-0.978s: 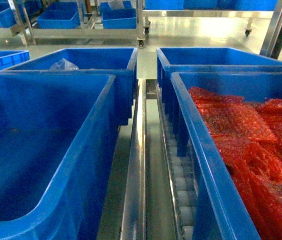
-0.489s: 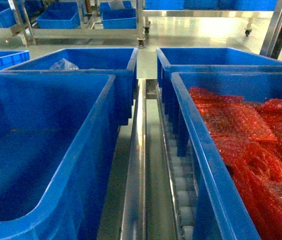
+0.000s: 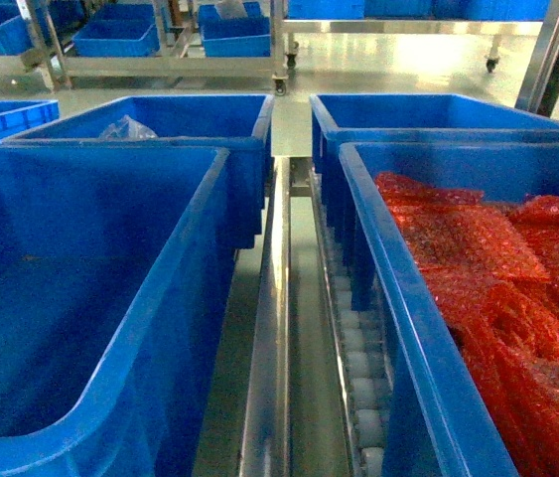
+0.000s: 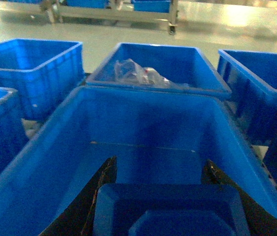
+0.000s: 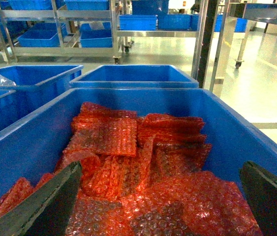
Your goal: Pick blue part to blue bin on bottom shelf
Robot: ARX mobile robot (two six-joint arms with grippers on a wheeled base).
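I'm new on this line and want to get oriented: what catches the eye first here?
The heap of red bubble-wrap bags filling the near right blue bin, under the open right gripper. Beside it, the near left blue bin is bare inside, and the left gripper holds a blue part over it.

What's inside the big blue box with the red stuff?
The big blue plastic bin holds a pile of red bubble-wrap bags. Whatever lies under the pile, and the bin's floor, is covered.
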